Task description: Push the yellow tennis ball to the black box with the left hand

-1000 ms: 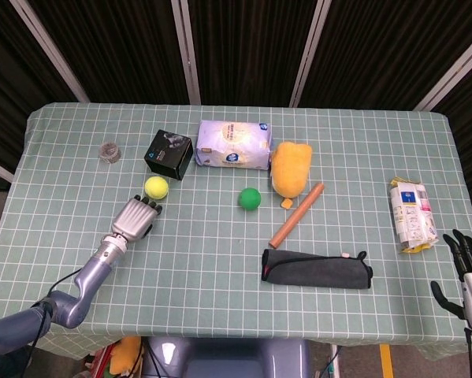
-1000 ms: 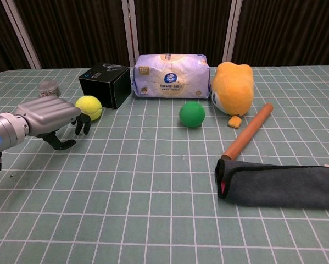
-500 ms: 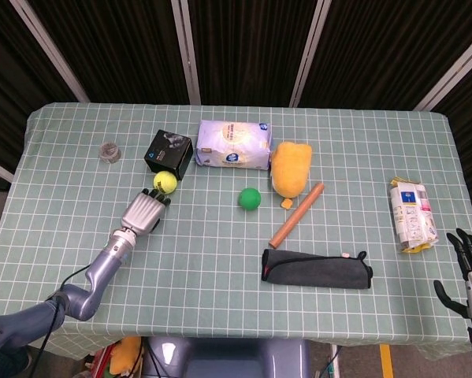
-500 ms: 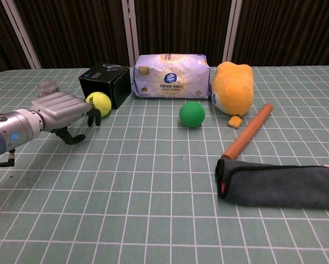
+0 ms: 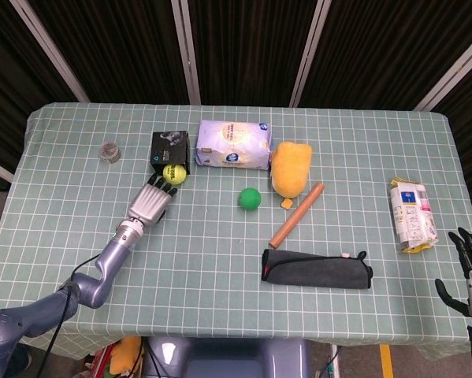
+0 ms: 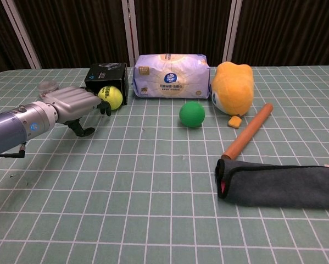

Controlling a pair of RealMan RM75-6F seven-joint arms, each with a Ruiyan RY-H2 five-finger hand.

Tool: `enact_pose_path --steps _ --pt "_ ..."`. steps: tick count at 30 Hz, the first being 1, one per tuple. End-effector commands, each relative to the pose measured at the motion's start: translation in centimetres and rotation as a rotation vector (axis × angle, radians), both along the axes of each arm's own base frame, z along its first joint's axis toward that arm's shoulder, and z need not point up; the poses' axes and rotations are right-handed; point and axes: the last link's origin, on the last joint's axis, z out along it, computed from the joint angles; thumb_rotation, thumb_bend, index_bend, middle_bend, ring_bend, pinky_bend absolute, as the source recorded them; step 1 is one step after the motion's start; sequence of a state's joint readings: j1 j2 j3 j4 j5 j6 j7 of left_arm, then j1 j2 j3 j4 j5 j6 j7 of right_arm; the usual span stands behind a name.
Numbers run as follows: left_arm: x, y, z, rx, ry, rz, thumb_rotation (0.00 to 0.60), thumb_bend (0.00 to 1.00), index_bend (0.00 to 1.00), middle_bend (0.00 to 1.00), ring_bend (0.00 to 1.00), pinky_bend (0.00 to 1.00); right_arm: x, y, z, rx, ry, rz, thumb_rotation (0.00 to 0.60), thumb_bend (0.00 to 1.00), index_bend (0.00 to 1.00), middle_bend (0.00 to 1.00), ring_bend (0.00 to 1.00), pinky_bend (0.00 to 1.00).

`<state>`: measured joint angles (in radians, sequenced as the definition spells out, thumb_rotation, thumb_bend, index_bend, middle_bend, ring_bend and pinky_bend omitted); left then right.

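Head view: left robot hand (image 5: 150,203) lies low on the worktop (image 5: 220,252), fingers extended behind the ball (image 5: 172,173) to shove rather than grip, holding nothing. Ball sits against the box (image 5: 169,148) front, but the push is still going on. Right robot hand (image 5: 470,276) idles at the worktop's edge, fingers apart, empty

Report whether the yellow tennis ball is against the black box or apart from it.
Against it: the yellow tennis ball sits at the black box front face, no gap visible.
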<state>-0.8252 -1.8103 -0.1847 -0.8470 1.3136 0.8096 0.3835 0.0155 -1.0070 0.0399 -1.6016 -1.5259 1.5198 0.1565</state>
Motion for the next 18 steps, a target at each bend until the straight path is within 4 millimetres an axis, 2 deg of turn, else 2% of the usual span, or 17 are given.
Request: enact_pose_path --steps 1,7,18 --pt "0.5 0.11 -0.3 0.007 -0.009 -0.012 0.6 0.39 0.23 0.19 0.01 0.01 -0.01 0.12 0.07 -0.002 -0.001 0.001 0.6 0.39 0.0 0.0 0.0 0.0" --pt "1.07 0.32 -0.18 0.066 0.001 -0.054 0.6 0.39 0.21 0.12 0.0 0.0 0.07 0.43 0.17 0.0 -0.004 0.011 0.6 0.39 0.0 0.0 0.0 0.0" --pt "0.56 0.51 -0.38 0.096 0.024 -0.038 0.6 0.39 0.2 0.11 0.0 0.0 0.12 0.31 -0.08 0.008 0.002 0.009 0.6 0.39 0.0 0.0 0.0 0.0"
